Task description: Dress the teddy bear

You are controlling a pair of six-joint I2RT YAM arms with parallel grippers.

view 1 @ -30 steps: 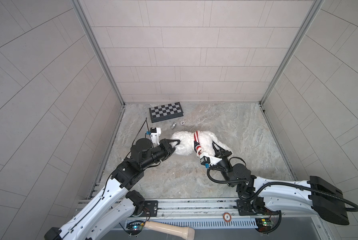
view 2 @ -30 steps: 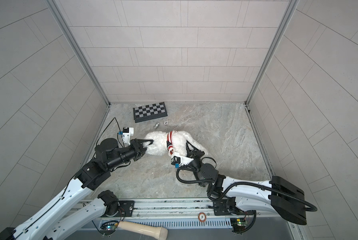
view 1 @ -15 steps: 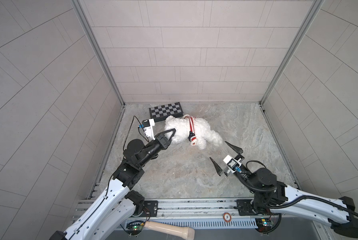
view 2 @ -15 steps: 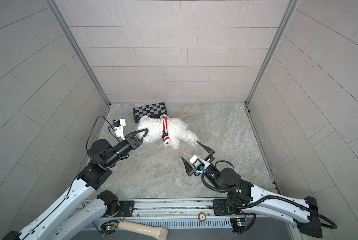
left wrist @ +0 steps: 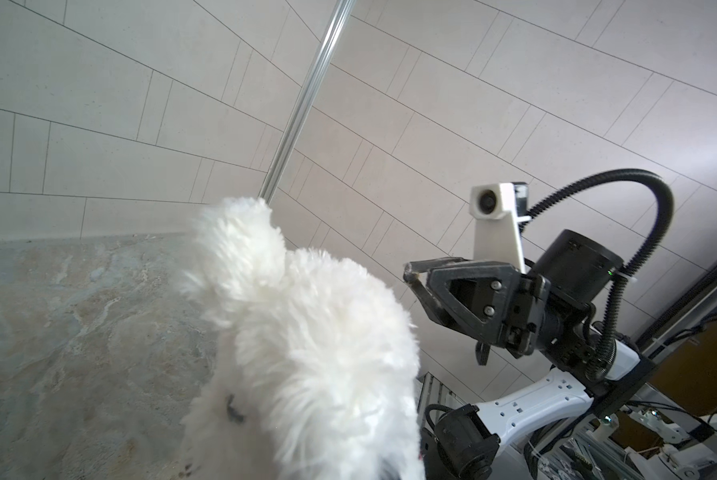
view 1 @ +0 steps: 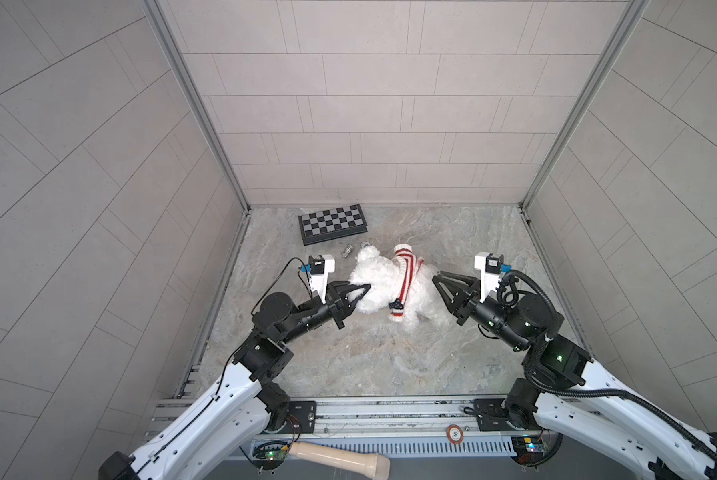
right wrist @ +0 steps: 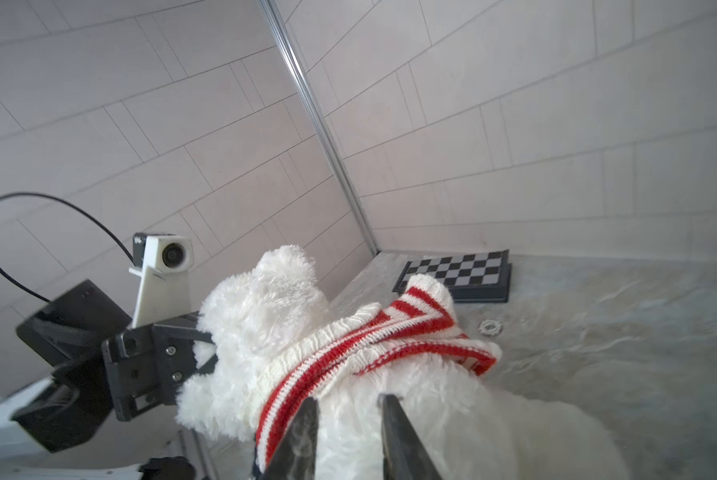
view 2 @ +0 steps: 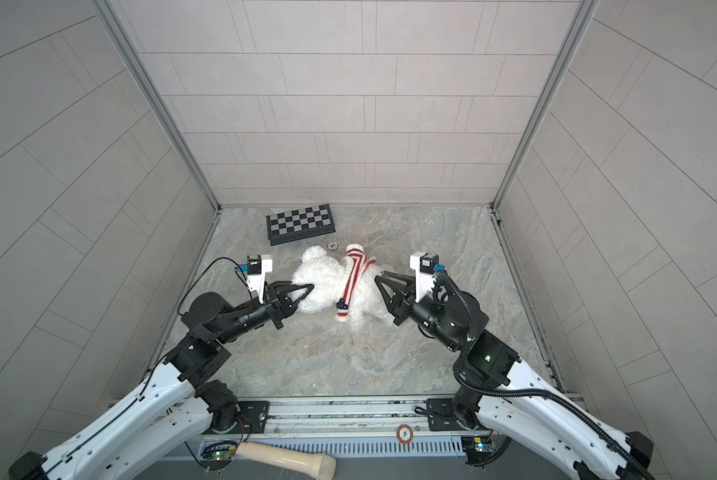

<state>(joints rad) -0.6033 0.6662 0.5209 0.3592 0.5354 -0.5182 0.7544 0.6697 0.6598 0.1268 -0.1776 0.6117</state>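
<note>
The white fluffy teddy bear (view 1: pixel 379 286) (view 2: pixel 319 293) lies in the middle of the stone floor, head towards the left arm. A red-and-white striped sweater (view 1: pixel 406 272) (right wrist: pixel 369 340) is bunched in a band round its neck and chest. One sleeve sticks up and the other hangs towards the front. My left gripper (view 1: pixel 367 287) (view 2: pixel 309 287) is shut on fur at the bear's head. The bear (left wrist: pixel 307 353) hides its fingers in the left wrist view. My right gripper (view 1: pixel 435 277) (right wrist: pixel 348 405) is closed to a narrow gap, empty, in the air above the bear's body.
A folded chessboard (view 1: pixel 332 222) lies at the back left near the wall. Two small metal pieces (view 1: pixel 348 249) sit between it and the bear. Tiled walls close in three sides. A beige cylinder (view 1: pixel 340 459) lies by the front rail.
The right gripper let go, opened wide and drew back, then came in again and closed in the air above the bear's body. The left gripper kept its hold and the bear is in about the same place as before.
</note>
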